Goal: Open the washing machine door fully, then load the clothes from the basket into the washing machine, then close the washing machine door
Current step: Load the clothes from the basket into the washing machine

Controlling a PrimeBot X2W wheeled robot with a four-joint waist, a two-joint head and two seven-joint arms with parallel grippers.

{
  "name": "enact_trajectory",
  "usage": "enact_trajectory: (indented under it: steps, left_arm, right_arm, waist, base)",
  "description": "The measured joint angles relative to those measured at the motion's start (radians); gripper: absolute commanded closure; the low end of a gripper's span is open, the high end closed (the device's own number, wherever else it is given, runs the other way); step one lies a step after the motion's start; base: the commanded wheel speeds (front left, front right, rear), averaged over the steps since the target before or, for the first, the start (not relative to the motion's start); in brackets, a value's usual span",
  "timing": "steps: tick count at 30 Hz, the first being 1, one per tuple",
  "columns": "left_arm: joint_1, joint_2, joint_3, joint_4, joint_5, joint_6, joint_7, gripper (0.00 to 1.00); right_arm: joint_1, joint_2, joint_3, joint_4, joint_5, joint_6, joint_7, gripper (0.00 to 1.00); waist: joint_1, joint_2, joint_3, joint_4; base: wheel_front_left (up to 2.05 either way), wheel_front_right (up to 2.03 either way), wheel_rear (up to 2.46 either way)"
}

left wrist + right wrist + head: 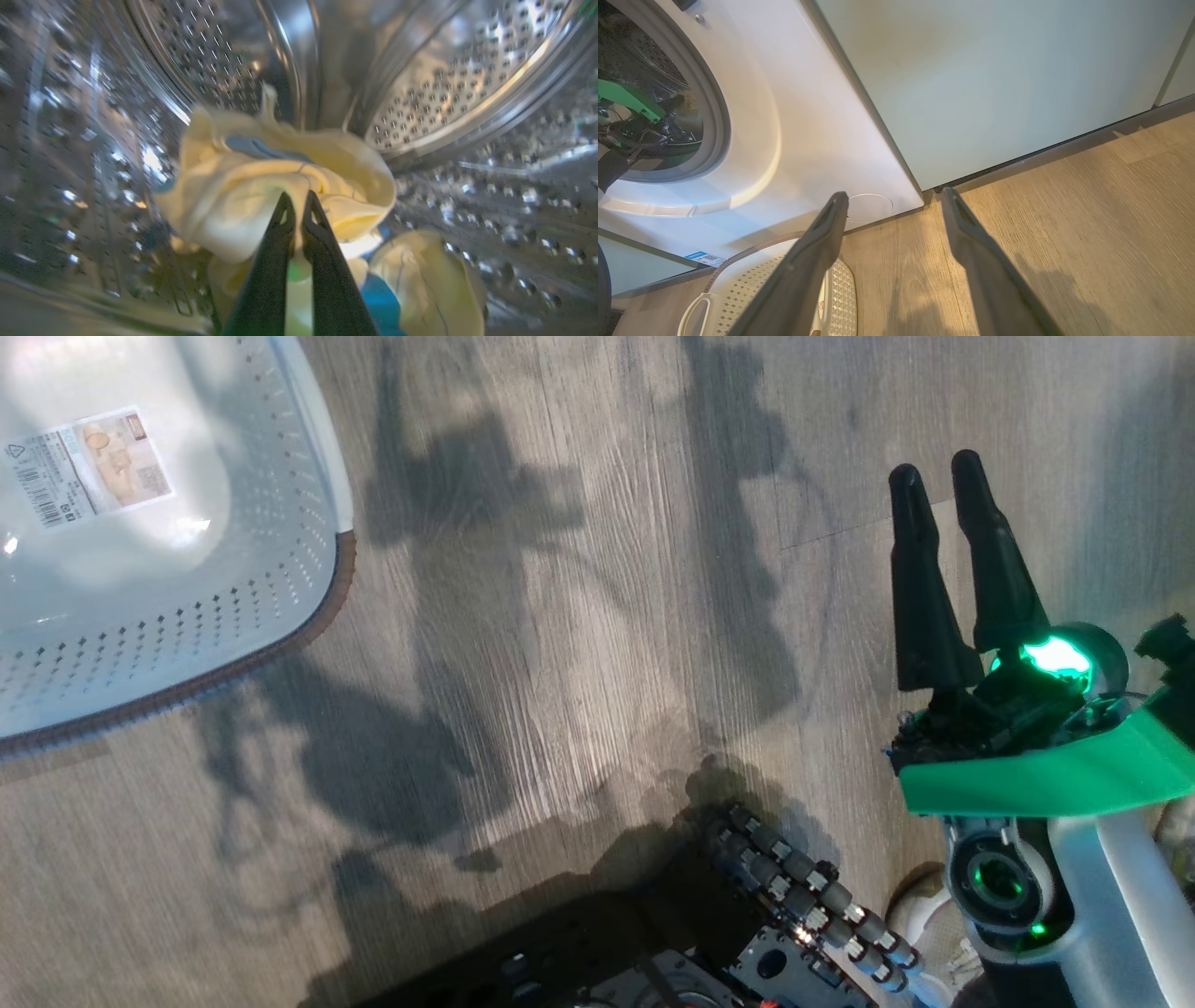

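Clothes (233,186) were held inside the washing machine (444,70), clamped between left gripper (295,201) fingers; right gripper (896,198) fingers stood apart, empty. Release and door closing remained.

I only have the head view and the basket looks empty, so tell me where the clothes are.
Observer: The clothes are inside the steel drum, per the left wrist view.
Operator: Report how the jaws there stand.
Observer: The left gripper is shut on the clothes, jaws pinching a cream fold.
Operator: Confirm that arm is through the opening.
Observer: Right wrist view shows the left arm reaching past the grey gasket of the washing machine.
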Motion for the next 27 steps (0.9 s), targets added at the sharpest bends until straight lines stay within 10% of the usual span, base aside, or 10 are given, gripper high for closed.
enact_trajectory:
  steps: [6,9,10,11,27]
  left_arm:
    - [-0.029,-0.027,-0.012,0.044,-0.013,-0.021,0.034,0.91]
    - [-0.035,-0.038,-0.017,0.058,-0.024,-0.036,0.052,0.4]
    - [-0.035,-0.044,-0.02,0.062,-0.029,-0.039,0.053,0.05]
    - [-0.033,-0.048,-0.022,0.064,-0.03,-0.041,0.056,0.0]
    - [0.044,-0.05,-0.024,-0.052,-0.089,-0.036,0.087,0.0]
  right_arm:
    - [0.0,0.0,0.0,-0.004,-0.004,0.0,0.0,0.0]
    - [0.0,0.0,0.001,-0.004,-0.004,0.0,0.0,0.0]
    - [0.0,0.0,0.001,-0.004,-0.005,0.0,0.0,0.0]
    - [0.0,0.0,0.001,-0.004,-0.005,0.0,0.0,0.0]
    - [-0.04,0.0,0.019,0.017,-0.019,0.0,0.0,0.0]
  waist:
    - [-0.0001,0.0001,0.005,0.008]
    - [0.0,0.0001,0.006,0.011]
    - [0.0,0.0,0.006,0.012]
    - [0.0,0.0,0.006,0.013]
    - [0.0,0.0,-0.01,0.022]
  base:
    - [0.0,0.0,0.0]
    - [0.0,0.0,0.0]
    - [0.0,0.0,0.0]
    - [0.0,0.0,0.0]
    - [0.0,0.0,0.0]
